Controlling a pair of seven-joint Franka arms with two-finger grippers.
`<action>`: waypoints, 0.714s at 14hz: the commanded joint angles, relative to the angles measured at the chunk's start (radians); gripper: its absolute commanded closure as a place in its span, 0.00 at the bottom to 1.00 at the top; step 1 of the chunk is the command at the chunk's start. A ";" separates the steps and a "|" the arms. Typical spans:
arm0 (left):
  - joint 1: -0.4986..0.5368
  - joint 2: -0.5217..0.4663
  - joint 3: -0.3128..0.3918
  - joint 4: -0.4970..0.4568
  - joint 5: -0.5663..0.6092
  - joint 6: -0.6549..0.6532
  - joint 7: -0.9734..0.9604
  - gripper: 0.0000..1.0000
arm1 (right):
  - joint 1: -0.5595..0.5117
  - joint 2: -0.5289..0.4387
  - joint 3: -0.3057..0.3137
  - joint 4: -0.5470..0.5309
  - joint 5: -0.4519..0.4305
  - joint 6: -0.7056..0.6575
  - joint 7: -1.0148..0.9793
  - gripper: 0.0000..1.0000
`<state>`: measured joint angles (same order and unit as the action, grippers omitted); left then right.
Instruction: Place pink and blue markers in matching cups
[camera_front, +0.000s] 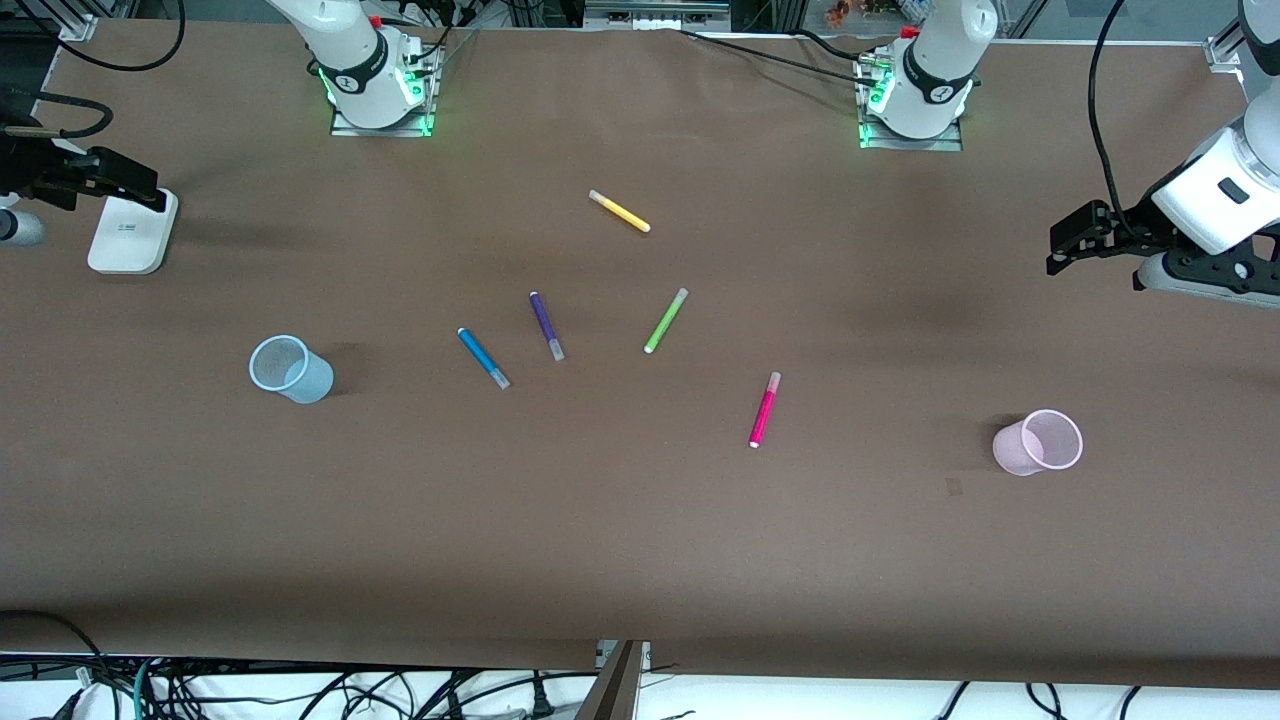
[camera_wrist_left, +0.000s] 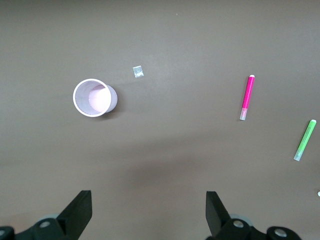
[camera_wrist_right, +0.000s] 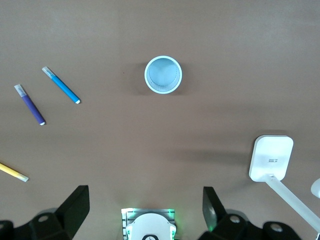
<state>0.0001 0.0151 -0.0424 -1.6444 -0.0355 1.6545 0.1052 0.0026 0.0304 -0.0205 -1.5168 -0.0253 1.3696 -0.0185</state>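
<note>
The pink marker (camera_front: 765, 410) lies flat near the table's middle, also in the left wrist view (camera_wrist_left: 247, 97). The blue marker (camera_front: 483, 357) lies flat toward the right arm's end, also in the right wrist view (camera_wrist_right: 61, 85). The pale pink cup (camera_front: 1040, 442) (camera_wrist_left: 94, 97) stands upright at the left arm's end. The pale blue cup (camera_front: 290, 368) (camera_wrist_right: 163, 75) stands upright at the right arm's end. My left gripper (camera_front: 1062, 245) (camera_wrist_left: 148, 200) is open and empty, high over the left arm's end. My right gripper (camera_front: 145, 188) (camera_wrist_right: 145, 197) is open and empty, high over the right arm's end.
A dark purple marker (camera_front: 546, 326) (camera_wrist_right: 30, 105) lies beside the blue one. A lime green marker (camera_front: 665, 320) (camera_wrist_left: 305, 140) and a yellow marker (camera_front: 620, 211) (camera_wrist_right: 12, 171) lie farther from the front camera. A white box (camera_front: 132, 232) (camera_wrist_right: 271, 157) sits under the right gripper. A small scrap (camera_wrist_left: 138, 72) lies near the pink cup.
</note>
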 joint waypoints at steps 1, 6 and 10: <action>0.015 -0.041 -0.013 -0.031 -0.007 0.007 0.011 0.00 | 0.005 0.008 -0.006 0.026 -0.007 -0.012 -0.008 0.00; 0.015 -0.053 -0.013 -0.021 -0.014 -0.012 0.018 0.00 | 0.005 0.016 -0.004 0.026 -0.004 -0.004 -0.003 0.00; 0.014 -0.052 -0.013 -0.028 -0.015 -0.009 0.019 0.00 | 0.010 0.088 0.001 0.026 0.004 0.006 -0.001 0.00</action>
<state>0.0001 -0.0108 -0.0447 -1.6461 -0.0355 1.6482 0.1059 0.0046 0.0649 -0.0192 -1.5166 -0.0250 1.3734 -0.0183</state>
